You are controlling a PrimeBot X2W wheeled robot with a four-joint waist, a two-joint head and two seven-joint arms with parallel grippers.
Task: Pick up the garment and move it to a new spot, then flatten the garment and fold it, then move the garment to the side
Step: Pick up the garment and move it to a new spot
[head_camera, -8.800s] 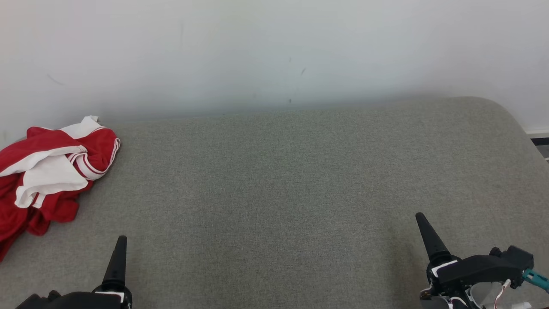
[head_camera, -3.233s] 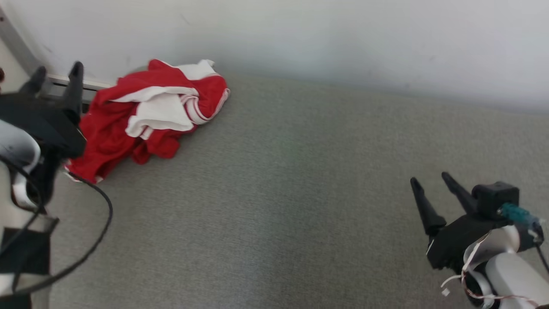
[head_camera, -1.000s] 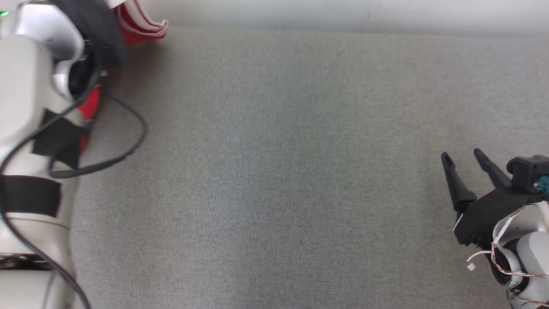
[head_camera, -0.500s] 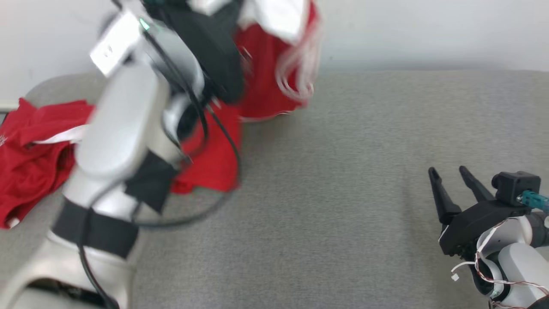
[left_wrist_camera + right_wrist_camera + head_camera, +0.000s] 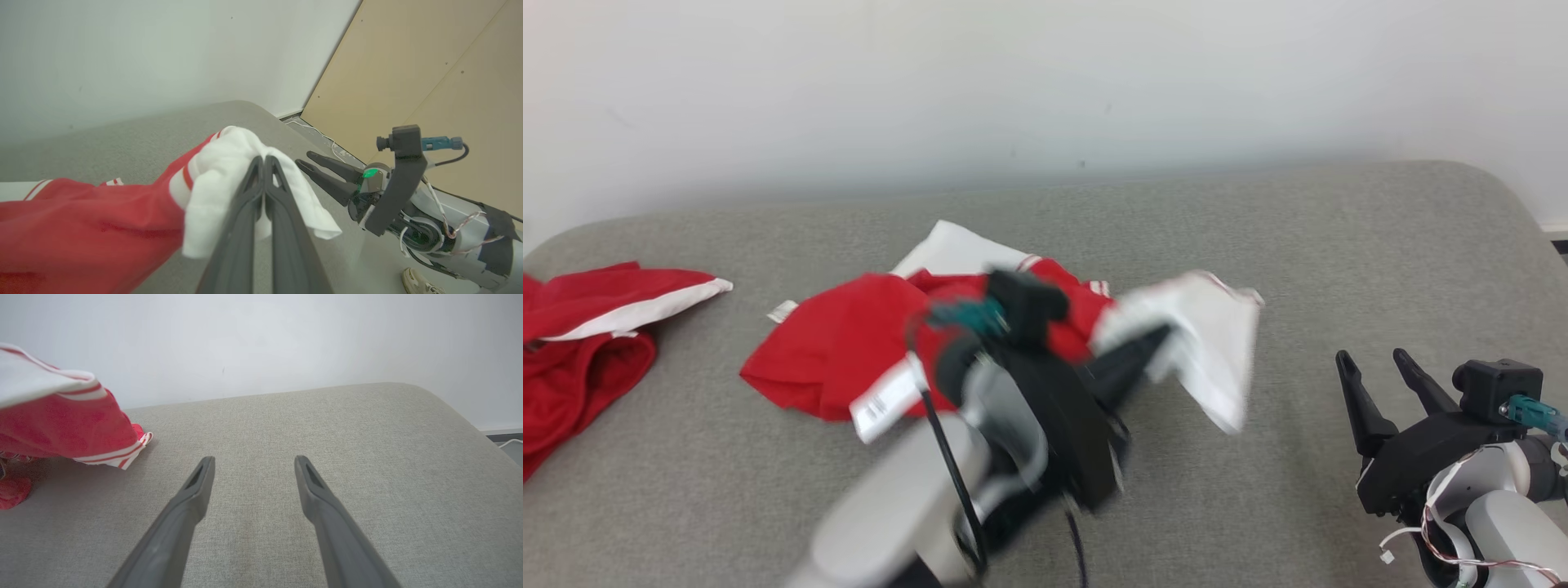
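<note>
The garment [image 5: 849, 343], red with white panels and striped trim, lies crumpled in the middle of the grey padded surface [image 5: 1339, 245]. My left gripper [image 5: 1156, 339] is blurred in the head view. It is shut on a white part of the garment and holds that part up toward the right. In the left wrist view the left gripper [image 5: 261, 161] has its jaws pressed together, and the white cloth [image 5: 220, 171] is bunched around them. My right gripper [image 5: 1376, 367] stands open at the right, apart from the garment. The right gripper [image 5: 254, 459] has nothing between its fingers. The garment's edge [image 5: 61, 416] hangs at that view's left.
A second red and white cloth [image 5: 580, 327] lies at the far left edge of the surface. A white wall [image 5: 1045, 82] runs along the back. Off the right end stand a tan panel [image 5: 429, 81], floor cables and a shoe [image 5: 416, 281].
My left arm has swung the garment from the far left to the middle of the surface and holds part of it up. The head camera has shifted as well. The right gripper has stayed open.
</note>
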